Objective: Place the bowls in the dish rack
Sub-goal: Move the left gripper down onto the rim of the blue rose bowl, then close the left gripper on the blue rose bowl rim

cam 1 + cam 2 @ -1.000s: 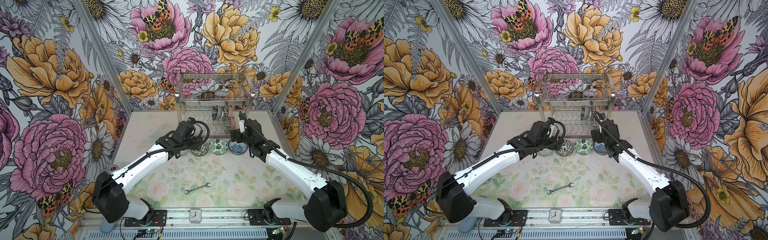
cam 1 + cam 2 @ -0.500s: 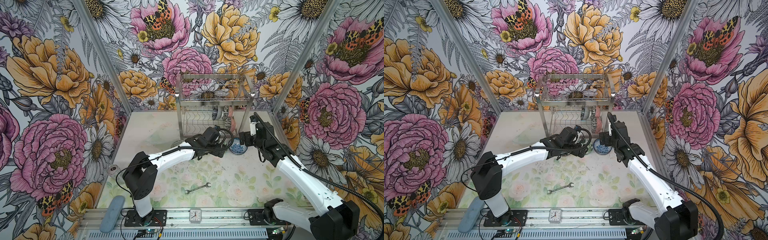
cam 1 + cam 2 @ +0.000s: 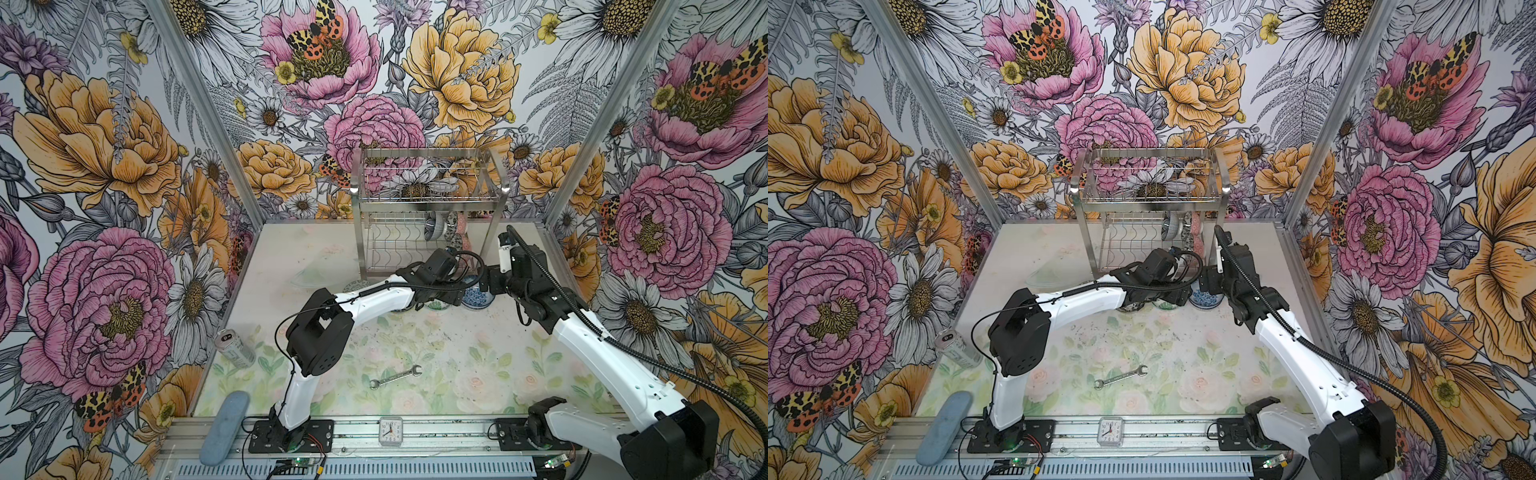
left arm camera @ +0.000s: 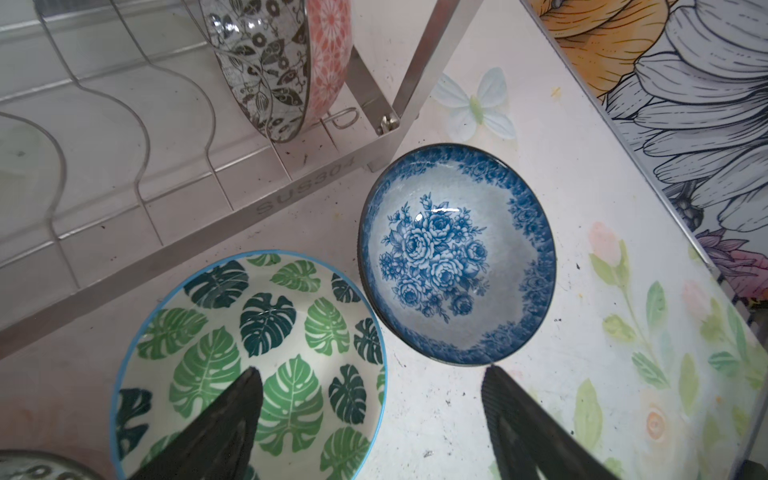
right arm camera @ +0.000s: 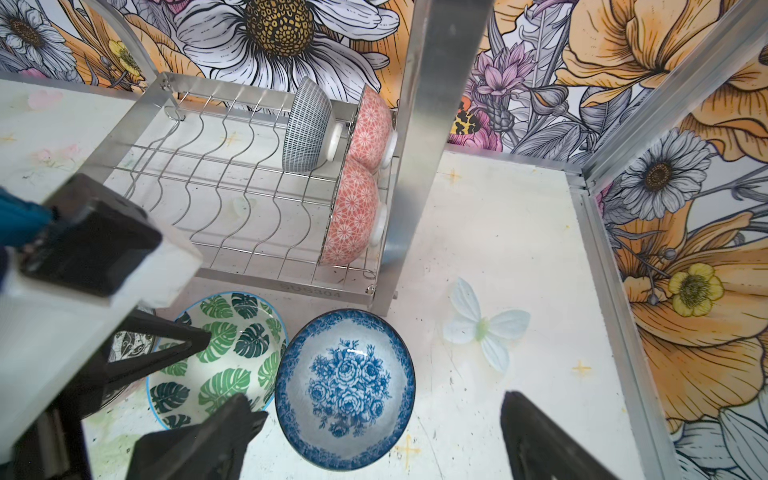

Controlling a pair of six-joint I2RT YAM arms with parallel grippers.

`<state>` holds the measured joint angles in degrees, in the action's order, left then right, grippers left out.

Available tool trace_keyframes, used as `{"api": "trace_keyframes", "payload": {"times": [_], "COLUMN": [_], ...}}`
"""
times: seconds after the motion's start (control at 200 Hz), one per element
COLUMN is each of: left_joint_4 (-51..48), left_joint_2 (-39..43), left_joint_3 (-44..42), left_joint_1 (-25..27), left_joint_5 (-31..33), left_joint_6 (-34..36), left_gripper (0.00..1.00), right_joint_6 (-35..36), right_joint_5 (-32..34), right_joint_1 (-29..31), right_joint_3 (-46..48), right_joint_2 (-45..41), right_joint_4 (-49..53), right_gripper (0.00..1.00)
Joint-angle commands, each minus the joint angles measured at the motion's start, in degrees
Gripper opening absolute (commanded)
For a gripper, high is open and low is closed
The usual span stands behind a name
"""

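Observation:
The dish rack stands at the back; its lower shelf holds a grey-striped bowl and two pink bowls with black-and-white floral insides, all on edge at one end. On the table in front lie a green leaf bowl and a blue-white floral bowl, both upright. My left gripper is open, one finger inside the green bowl and one outside, straddling its rim. The right gripper hangs open over the blue-white bowl, holding nothing.
Another patterned bowl sits mostly hidden under the left arm. A wrench lies mid-table, a can at the left edge, a clock on the front rail. A grey patterned bowl rests by the rack's left front corner.
The left arm has swung right along the row of bowls to the green one. The right gripper has pulled back from the rack and now sits over the blue-white bowl.

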<state>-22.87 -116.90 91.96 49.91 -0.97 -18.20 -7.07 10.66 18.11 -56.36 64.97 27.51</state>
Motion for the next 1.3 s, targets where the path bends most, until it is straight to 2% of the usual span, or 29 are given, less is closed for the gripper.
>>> {"api": "trace_keyframes", "payload": {"times": [0.0, 0.175, 0.375, 0.746, 1.296], "left_joint_4": [0.6, 0.6, 0.6, 0.1, -0.1], "left_joint_2": [-1.7, -4.2, -6.9, -10.2, -13.5], "left_joint_3": [2.7, 5.1, 7.3, 10.6, 13.8], "left_joint_1": [-0.9, -1.5, -2.0, -2.1, -2.3], "left_joint_5": [-2.9, -4.6, -6.3, -5.6, -2.9], "left_joint_6": [-0.2, -0.4, -0.8, -0.5, 0.0], "left_gripper": [0.77, 0.59, 0.46, 0.41, 0.28], "right_joint_6": [-0.9, -0.8, -1.0, -1.2, -1.3], "right_joint_5": [0.3, 0.3, 0.1, -0.3, -0.5], "right_joint_1": [-0.5, -0.7, -0.9, -1.0, -1.1], "right_joint_3": [-1.0, -0.8, -0.3, 0.1, 0.7], "right_joint_2": [0.1, 0.2, 0.2, 0.3, 0.2], "right_joint_4": [-0.2, -0.3, -0.6, -1.0, -1.6], "right_gripper": [0.95, 0.95, 0.95, 0.95, 0.95]}}
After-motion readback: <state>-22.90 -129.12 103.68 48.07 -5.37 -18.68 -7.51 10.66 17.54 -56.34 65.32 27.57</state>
